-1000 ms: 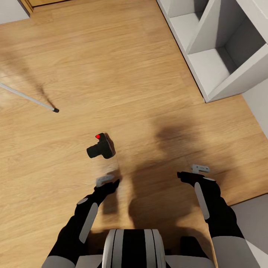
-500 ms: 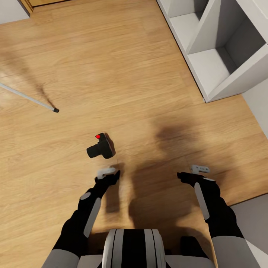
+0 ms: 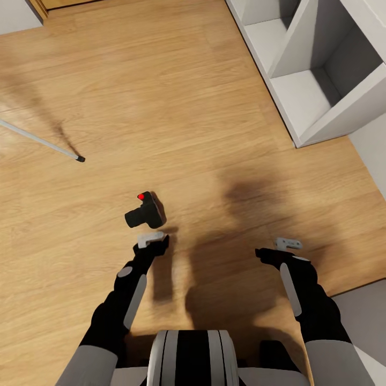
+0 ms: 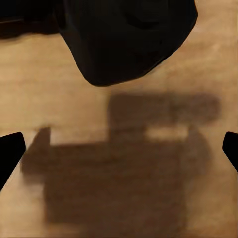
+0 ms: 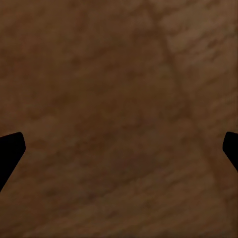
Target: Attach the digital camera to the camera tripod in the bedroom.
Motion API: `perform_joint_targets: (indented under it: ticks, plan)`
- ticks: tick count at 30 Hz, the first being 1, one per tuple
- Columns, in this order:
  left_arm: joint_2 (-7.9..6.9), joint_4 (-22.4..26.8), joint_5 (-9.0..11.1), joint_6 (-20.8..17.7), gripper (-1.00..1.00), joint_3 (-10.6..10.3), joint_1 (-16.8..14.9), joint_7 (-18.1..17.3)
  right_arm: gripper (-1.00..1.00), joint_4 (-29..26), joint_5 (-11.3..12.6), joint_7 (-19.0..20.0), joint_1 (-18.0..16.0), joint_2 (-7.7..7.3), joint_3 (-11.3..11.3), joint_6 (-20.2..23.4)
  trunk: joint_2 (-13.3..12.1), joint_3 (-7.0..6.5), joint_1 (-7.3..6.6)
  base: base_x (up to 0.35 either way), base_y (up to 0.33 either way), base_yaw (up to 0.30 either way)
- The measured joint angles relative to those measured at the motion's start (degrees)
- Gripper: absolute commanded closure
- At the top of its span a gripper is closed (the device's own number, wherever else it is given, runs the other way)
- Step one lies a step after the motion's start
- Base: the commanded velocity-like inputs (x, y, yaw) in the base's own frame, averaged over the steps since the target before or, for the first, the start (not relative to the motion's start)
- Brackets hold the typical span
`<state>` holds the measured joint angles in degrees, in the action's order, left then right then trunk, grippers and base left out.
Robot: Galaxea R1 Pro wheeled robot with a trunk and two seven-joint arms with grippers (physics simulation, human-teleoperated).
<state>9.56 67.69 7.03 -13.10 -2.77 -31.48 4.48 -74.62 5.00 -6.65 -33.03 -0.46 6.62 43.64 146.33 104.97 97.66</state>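
Observation:
The digital camera (image 3: pixel 145 212) lies on the light wood floor, a small black body with a red dot on top and its lens pointing left. My left gripper (image 3: pixel 151 240) hovers just short of it on the near side, open. In the left wrist view the camera (image 4: pixel 129 39) is a dark mass ahead of the open gripper (image 4: pixel 119 148), with only the shadowed floor between the fingertips (image 4: pixel 10 154). One silver leg of the camera tripod (image 3: pixel 40 140) reaches in from the left and ends in a black foot. My right gripper (image 3: pixel 280 247) hangs open over bare floor, well right of the camera; the right wrist view shows it (image 5: pixel 119 148) over shadowed wood.
White cube shelves (image 3: pixel 300 69) stand at the upper right. A strip of wooden door frame (image 3: pixel 40 6) shows at the top left. Open wood floor (image 3: pixel 177 107) stretches beyond the camera. My trunk (image 3: pixel 190 356) is at the bottom centre.
My left arm has reached forward, bringing its gripper from well behind the camera to just short of it. The right arm, the camera and the tripod leg have not moved.

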Motion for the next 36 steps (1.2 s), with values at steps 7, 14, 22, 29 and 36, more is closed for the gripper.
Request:
perform_joint_targets:
  ticks: [7,14,22,29,36]
  plan:
    - [0.05,-0.37,-0.06,0.20,-1.00,0.00,-0.39,0.30,-1.00,-0.02,0.00,-0.03,0.00,0.03,0.02,-0.08,0.00,0.00,0.00,0.000,0.000,0.000]
    - [0.17,-2.22,-0.07,2.27,-1.00,0.06,-1.04,0.41,-1.00,0.02,0.00,-0.13,0.00,0.04,0.02,-0.33,0.00,0.00,0.00,0.000,0.000,0.000]
    - [0.43,-6.70,-0.12,4.32,-1.00,0.09,-3.10,2.23,-1.00,0.04,0.00,-0.17,0.00,0.04,0.02,-0.49,0.00,0.00,0.00,0.000,0.000,0.000]
    - [0.43,-9.09,-0.02,5.14,-1.00,0.05,-4.12,4.57,-1.00,-0.01,0.00,-0.17,0.00,0.04,0.04,-0.52,0.00,0.00,0.00,0.000,0.000,0.000]
    - [0.43,-9.89,0.49,7.16,-1.00,0.06,-5.34,7.06,-1.00,-0.02,0.00,-0.16,0.00,0.04,0.08,-0.53,0.00,0.00,0.00,0.000,0.000,0.000]
